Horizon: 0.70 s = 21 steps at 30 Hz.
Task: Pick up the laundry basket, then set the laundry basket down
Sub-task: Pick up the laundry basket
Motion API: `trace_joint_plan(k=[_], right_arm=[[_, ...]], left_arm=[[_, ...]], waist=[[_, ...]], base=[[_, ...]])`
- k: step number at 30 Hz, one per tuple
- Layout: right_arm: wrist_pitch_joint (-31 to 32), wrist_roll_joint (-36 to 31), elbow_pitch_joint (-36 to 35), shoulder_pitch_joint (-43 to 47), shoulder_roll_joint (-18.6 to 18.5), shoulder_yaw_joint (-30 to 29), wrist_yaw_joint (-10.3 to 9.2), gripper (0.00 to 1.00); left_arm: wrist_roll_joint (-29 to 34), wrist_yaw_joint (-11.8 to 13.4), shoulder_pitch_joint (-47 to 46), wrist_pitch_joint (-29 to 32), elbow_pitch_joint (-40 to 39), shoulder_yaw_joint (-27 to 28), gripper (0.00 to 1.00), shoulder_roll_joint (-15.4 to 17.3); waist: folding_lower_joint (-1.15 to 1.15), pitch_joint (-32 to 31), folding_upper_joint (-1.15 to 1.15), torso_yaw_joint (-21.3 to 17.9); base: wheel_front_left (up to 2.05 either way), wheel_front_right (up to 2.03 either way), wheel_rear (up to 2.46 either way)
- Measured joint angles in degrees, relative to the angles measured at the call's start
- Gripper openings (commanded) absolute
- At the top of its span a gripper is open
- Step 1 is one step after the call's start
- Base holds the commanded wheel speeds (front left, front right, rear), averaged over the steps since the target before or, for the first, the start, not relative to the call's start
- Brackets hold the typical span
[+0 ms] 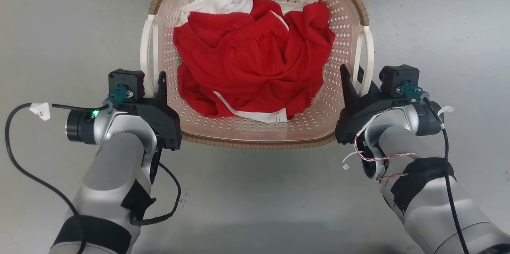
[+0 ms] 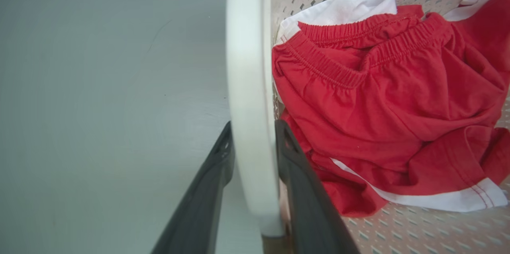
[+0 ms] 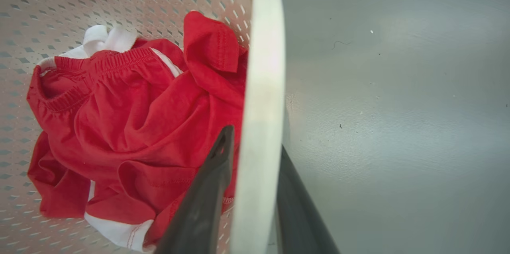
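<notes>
Symmetrically, left tool (image 1: 156,82) and right tool (image 1: 357,81) clamp the laundry basket (image 1: 255,141)

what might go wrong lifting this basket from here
1. The left tool and right tool pinch the white handles toward their near ends, so the laundry basket may tip away or slip out.
2. If one side rises faster, the loose red clothes could slide and shift the load.

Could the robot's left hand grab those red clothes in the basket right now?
Probably not yet. The left hand is busy: its fingers clasp the white handle of the basket. The red clothes lie uncovered, so letting go should free it.
</notes>
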Motion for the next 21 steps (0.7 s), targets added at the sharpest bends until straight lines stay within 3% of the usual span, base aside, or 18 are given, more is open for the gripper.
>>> trace_joint_plan(k=[2,3,4,5,21], right_arm=[[0.1,0.3,0.5,-0.1,-0.1,0.5,-0.02,0.16],[0.3,0.5,0.6,-0.2,-0.1,0.6,-0.08,0.0],[0.4,1.0,0.7,-0.4,-0.1,0.7,-0.29,0.0],[0.5,1.3,0.8,-0.7,-0.1,0.9,-0.3,0.0],[1.1,5.3,2.3,-0.5,-0.2,5.4,-0.58,0.0]], left_arm=[[0.0,-0.1,-0.4,0.0,0.3,-0.2,0.35,-0.1],[0.0,-0.2,-0.6,0.0,0.4,-0.4,0.26,-0.1],[0.0,-0.4,-0.6,0.0,0.6,-0.6,0.08,-0.3],[0.0,-0.4,-0.6,0.0,0.9,-0.6,0.0,-0.4],[-3.1,-0.4,0.1,-0.3,2.5,-4.5,0.0,-0.2]], waist=[[0.0,0.1,0.0,0.1],[0.0,0.1,0.0,0.1],[0.0,0.1,0.0,0.1],[0.0,0.2,0.0,0.1],[0.0,-3.4,0.0,-0.6]], base=[[0.0,0.0,0.0],[0.0,0.0,0.0],[0.0,0.0,0.0],[0.0,0.0,0.0],[0.0,0.0,0.0]])
